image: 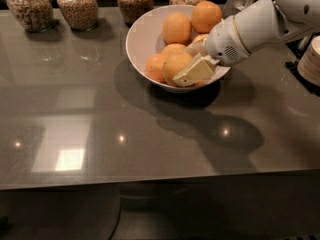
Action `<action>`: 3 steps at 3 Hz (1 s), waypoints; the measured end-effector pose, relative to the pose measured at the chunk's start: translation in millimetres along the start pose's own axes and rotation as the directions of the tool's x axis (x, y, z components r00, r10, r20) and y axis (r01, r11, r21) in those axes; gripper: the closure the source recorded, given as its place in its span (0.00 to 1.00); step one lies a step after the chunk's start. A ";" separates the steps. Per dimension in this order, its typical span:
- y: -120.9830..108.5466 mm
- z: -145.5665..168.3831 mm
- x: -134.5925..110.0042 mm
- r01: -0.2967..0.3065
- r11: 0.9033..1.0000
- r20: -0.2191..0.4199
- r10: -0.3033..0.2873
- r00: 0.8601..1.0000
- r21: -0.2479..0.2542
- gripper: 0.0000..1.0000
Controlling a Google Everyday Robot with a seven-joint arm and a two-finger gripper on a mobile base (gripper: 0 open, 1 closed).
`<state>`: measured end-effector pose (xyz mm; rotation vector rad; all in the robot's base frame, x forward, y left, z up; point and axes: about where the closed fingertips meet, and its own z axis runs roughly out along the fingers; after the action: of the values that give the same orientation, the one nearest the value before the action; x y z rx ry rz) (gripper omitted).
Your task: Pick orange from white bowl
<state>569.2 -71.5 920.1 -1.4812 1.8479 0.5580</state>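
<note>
The large white bowl (142,39) stands on the grey table, at the back and right of middle. It holds several oranges. My gripper (194,60) reaches into it from the right, over the near right rim. It sits against the front orange (172,64), with its cream tip covering that orange's right side. Two more oranges (176,27) lie higher at the back of the bowl, and one (154,66) lies low on the left. The white arm (260,24) runs off to the upper right.
Several grain-filled glass jars (77,6) line the table's back edge, left of and behind the bowl. A stack of pale discs (310,59) stands at the right edge. The glossy grey tabletop (100,124) stretches to the front edge.
</note>
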 end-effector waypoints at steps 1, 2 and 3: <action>-0.3 7.4 0.9 0.004 1.000 -0.011 -0.004 1.000 -0.007 0.24; -2.2 14.8 1.4 0.007 1.000 -0.021 -0.007 1.000 -0.013 0.24; -3.8 17.6 2.2 0.008 1.000 -0.025 -0.008 1.000 -0.014 0.43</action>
<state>577.0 -61.6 907.0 -1.5106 1.8603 0.5511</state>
